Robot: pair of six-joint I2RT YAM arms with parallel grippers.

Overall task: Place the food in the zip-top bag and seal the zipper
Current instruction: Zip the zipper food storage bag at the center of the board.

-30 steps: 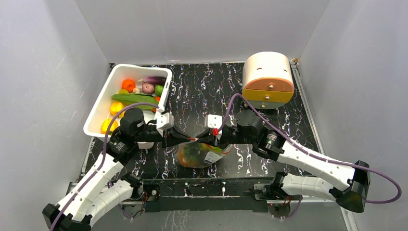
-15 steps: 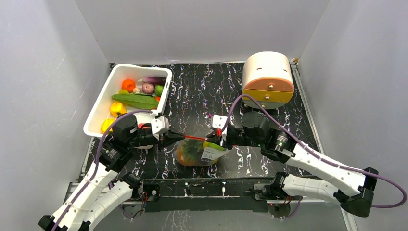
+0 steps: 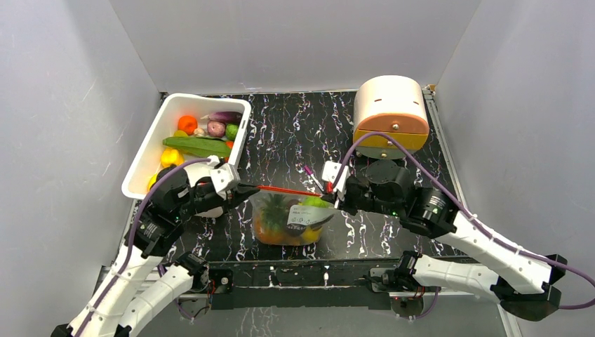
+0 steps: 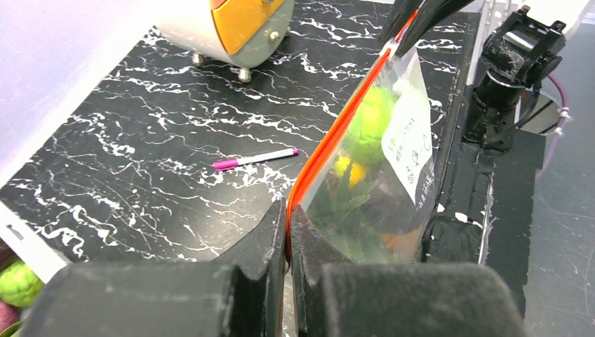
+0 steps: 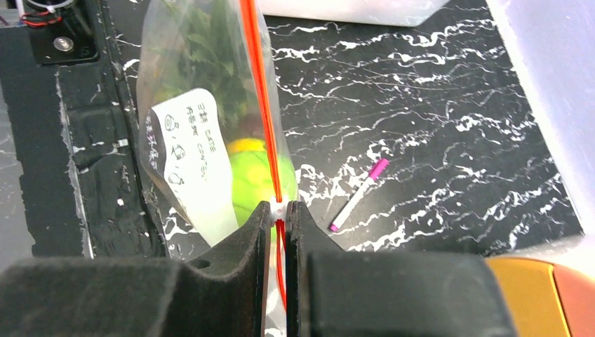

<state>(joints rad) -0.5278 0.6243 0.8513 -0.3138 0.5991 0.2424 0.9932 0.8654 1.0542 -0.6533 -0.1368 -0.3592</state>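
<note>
The left arm (image 3: 119,281) and right arm (image 3: 498,249) wear glossy white shells between black joint housings. A purple cable (image 4: 560,105) loops along each. The left gripper (image 4: 288,212) and right gripper (image 5: 279,209) have 2 matte black, wedge-shaped fingers apiece.

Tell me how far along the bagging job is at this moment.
Done: some food sits inside the zip-top bag. In hand: the left end effector pinches an end of the zipper and the right end effector its white slider, the zipper stretched straight between them. Left: more food lies in the white tub; whether the zipper is sealed along its length cannot be told.
</note>
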